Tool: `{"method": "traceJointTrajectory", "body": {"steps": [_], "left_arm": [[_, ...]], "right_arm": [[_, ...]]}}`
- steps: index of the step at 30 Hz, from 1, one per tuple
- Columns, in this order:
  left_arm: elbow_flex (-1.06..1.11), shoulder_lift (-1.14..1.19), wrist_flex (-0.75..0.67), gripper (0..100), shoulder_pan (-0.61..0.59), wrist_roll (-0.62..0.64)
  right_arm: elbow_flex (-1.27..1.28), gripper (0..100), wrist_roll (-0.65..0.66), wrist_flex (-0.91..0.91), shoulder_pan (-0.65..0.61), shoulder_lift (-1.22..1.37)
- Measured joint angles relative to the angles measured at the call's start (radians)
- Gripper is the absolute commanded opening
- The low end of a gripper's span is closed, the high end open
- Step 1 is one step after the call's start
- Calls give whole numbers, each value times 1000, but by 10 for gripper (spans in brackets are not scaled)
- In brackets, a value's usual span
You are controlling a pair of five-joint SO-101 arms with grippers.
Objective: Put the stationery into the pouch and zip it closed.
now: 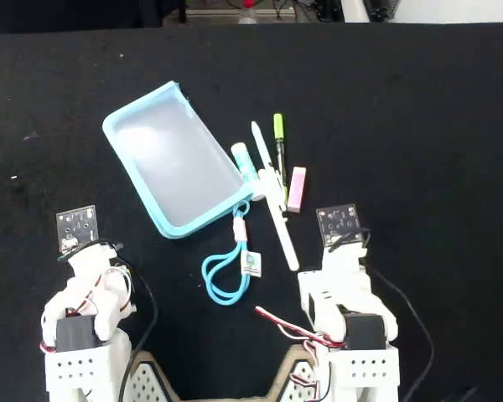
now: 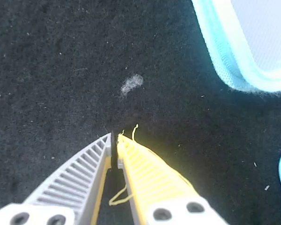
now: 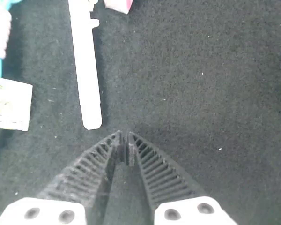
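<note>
While both sit closed and empty at the near edge — left tool (image 2: 114,138), right tool (image 3: 124,138) — packing looks unstarted: pouch (image 1: 172,167) lies centre-left on the surface, stationery (image 1: 274,186) just right of it. Next, likely: right tool opens and takes the white pen (image 3: 86,70).
</note>
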Motion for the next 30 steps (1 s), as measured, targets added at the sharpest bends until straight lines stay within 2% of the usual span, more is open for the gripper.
{"method": "traceJointTrajectory", "body": {"steps": [27, 30], "left_arm": [[0, 0, 0, 33, 0, 0], [0, 0, 0, 33, 29, 2]], "right_arm": [[0, 11, 0, 0, 0, 0], [0, 11, 0, 0, 0, 0]]}}
